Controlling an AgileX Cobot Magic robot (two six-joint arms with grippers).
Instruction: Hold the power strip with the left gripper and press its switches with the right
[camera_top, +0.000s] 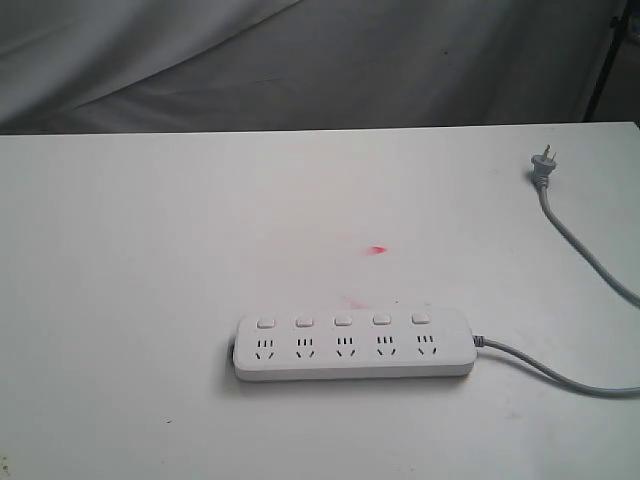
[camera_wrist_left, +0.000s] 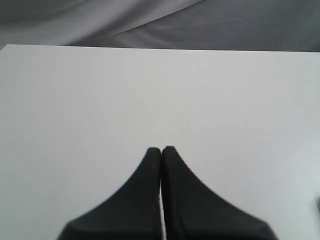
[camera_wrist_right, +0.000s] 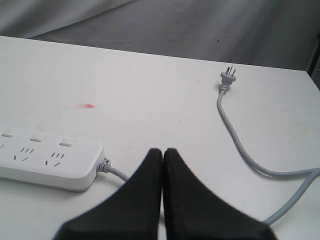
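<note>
The white power strip (camera_top: 353, 345) lies flat on the white table, near its front, with a row of small white switches (camera_top: 342, 320) above the socket sets. Its cord end also shows in the right wrist view as the power strip (camera_wrist_right: 47, 165) with three switches (camera_wrist_right: 37, 137). My right gripper (camera_wrist_right: 163, 150) is shut and empty, hovering beside the strip's cord end, apart from it. My left gripper (camera_wrist_left: 161, 148) is shut with nothing in it, over bare table; the strip's left end just shows at that view's right edge. Neither arm shows in the exterior view.
A grey cord (camera_top: 560, 375) runs from the strip's right end across the table to the right and back to a grey plug (camera_top: 543, 165) at the far right. A small red mark (camera_top: 377, 250) is on the table. Grey cloth hangs behind the table's back edge.
</note>
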